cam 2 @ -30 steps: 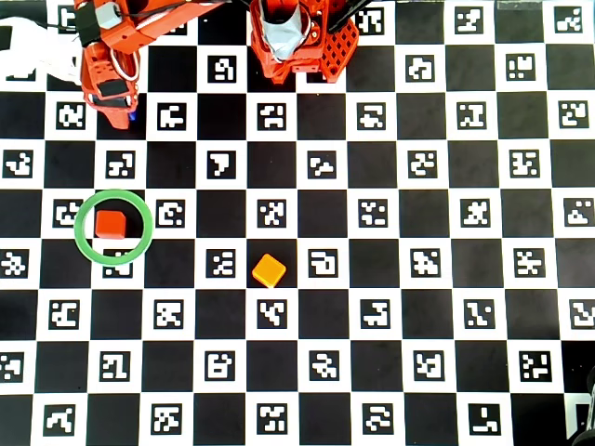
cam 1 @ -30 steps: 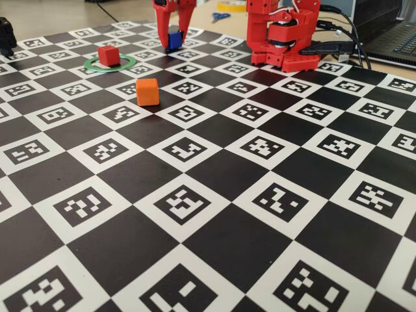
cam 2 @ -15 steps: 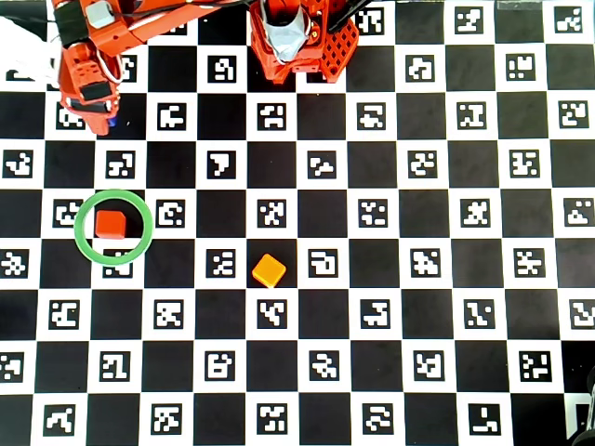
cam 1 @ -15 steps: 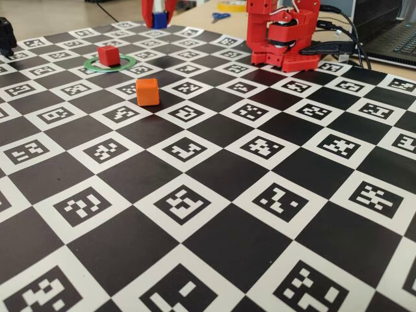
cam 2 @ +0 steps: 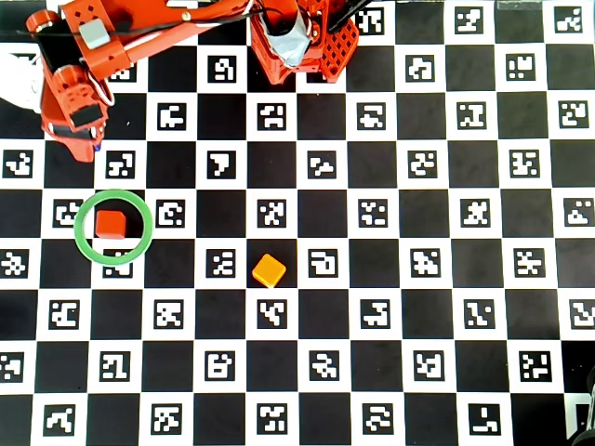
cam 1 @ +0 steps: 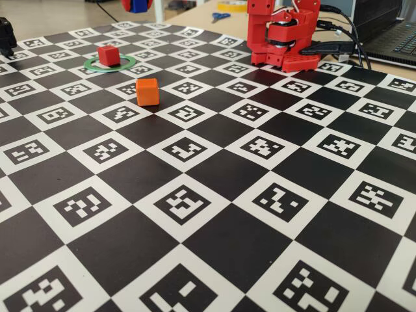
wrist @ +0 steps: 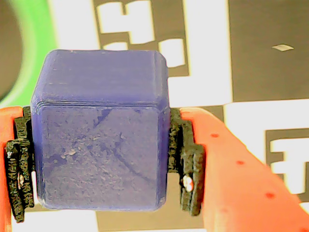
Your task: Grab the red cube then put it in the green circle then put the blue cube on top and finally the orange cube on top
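Your jaws are clamped on the blue cube, one black pad pressed against each side of it in the wrist view. In the fixed view the cube is only a blue sliver at the top edge, well above the worktop. From overhead you see the gripper up and slightly left of the green circle, with the cube itself almost wholly hidden under the arm.

The red cube sits inside the circle, close to its centre; the fixed view shows the same cube standing flat within the ring. The orange cube rests on the checkered worktop to the lower right of the circle in the overhead view, turned at an angle to the squares and well apart from the ring. A curve of green shows blurred at the wrist view's top left corner.
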`<state>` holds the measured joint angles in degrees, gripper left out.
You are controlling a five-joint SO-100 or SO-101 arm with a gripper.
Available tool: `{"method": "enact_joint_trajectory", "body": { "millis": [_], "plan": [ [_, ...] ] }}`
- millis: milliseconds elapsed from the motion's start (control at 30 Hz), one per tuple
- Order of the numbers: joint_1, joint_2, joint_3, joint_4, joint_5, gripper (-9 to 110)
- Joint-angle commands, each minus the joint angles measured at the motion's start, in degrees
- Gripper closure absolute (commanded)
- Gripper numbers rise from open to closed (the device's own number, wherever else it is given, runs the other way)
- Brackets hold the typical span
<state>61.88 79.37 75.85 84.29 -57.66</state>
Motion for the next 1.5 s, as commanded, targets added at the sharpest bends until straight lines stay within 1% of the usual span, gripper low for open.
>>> {"method": "enact_joint_trajectory", "body": {
  "millis": [0,267,533,767,1467],
  "plan": [
    [-2.5,0.5,-7.2,0.9,1.1,94],
    [-5.6,-4.4,-14.1,2.4,3.3,94],
    [-8.9,-5.7,-14.6,1.6,5.2,94],
    [-11.1,-6.7,-12.5,-0.9,6.8,94],
    [-12.6,-9.1,-4.4,-9.8,8.4,94]
  ]
}}
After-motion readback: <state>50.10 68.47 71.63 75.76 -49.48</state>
